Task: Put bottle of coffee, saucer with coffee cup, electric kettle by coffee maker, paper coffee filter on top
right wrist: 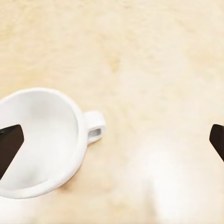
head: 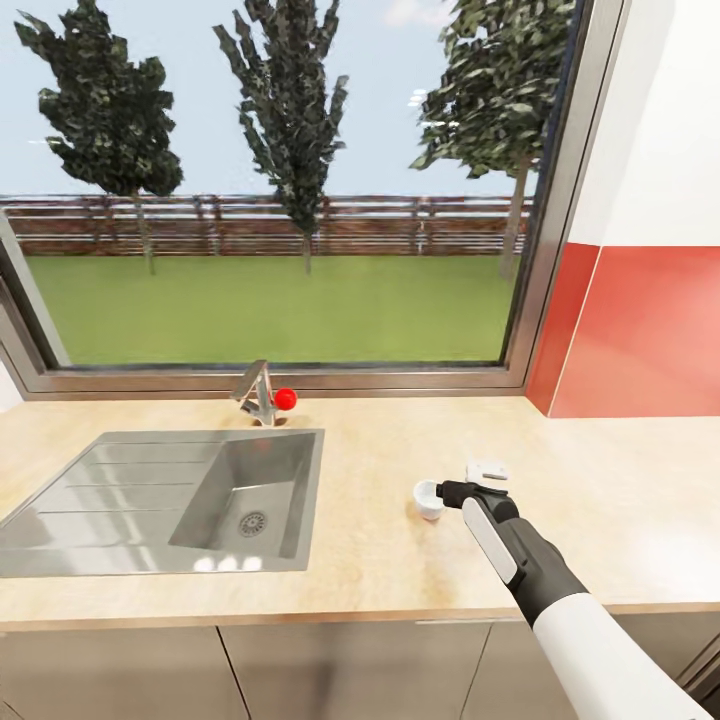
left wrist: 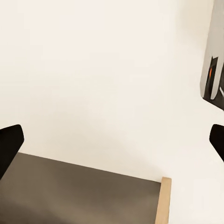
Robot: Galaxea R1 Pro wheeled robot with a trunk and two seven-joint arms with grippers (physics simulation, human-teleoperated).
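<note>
**Cup on the bench, right tool spread beside it**

The coffee cup [head: 429,498] stands upright on the light-wood bench [head: 380,450], to the right of the steel sink [head: 170,500]. In the right wrist view the coffee cup [right wrist: 44,140] shows a white inside and a small loop handle; one dark fingertip [right wrist: 9,147] overlaps its rim, the other lies well apart over bare wood. The right tool [head: 448,492] is spread wide, just beside the cup. Behind the sink stands a tap with a red knob [head: 285,398], below a window [head: 290,180]. The left tool [left wrist: 112,142] is also spread, facing the pale floor [left wrist: 102,70].
</note>
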